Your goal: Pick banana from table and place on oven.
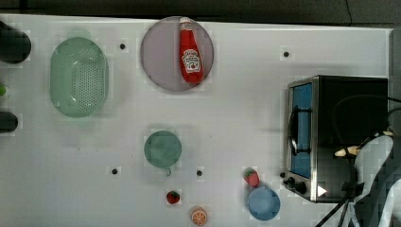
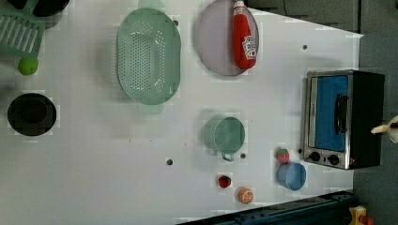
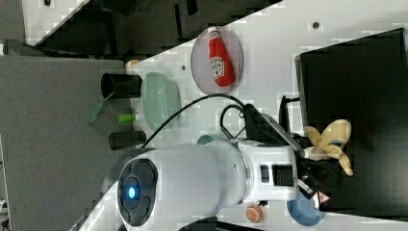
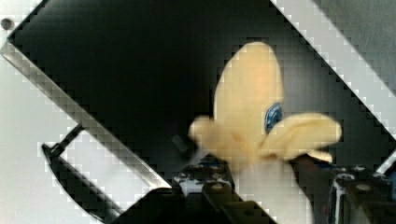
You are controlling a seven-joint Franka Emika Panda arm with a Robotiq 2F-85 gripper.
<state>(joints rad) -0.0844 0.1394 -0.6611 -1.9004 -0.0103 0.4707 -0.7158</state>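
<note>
Going across the top view from its left: two dark objects (image 1: pixel 12 45) are cut off by the edge, so I can't say what they are there. The left view shows more of that end: a black round cup (image 2: pixel 31 114), a green slatted rack (image 2: pixel 21 30) and a small green ball (image 2: pixel 28 65). Next comes the mint green colander (image 1: pixel 79 76), then the grey plate (image 1: pixel 163 56) with the red ketchup bottle (image 1: pixel 191 51) lying on it. Below that sits a teal cup (image 1: pixel 162 149), then a strawberry (image 1: pixel 173 197) and the orange slice (image 1: pixel 199 216), which is right at the table (image 1: pixel 236 109) edge. Another strawberry (image 1: pixel 251 177) is just beside a blue bowl (image 1: pixel 264 203).

Far right is the toaster oven (image 1: pixel 350 109), black top, bluish glass door. In the top view the arm (image 1: pixel 373 165) covers part of its top and only a sliver of the banana (image 1: pixel 344 152) pokes out. The left view just catches the banana's tip at its right edge. The right view is way better: the banana (image 3: pixel 332 139), peel flaps splayed, is over the black oven top at the end of the gripper (image 3: pixel 320 161). The wrist view shows the peeled banana (image 4: pixel 252 116) up close with a blue sticker on it, its base sitting between the fingers (image 4: pixel 355 191). They're opening, but I can't tell whether it's resting on the oven.
</note>
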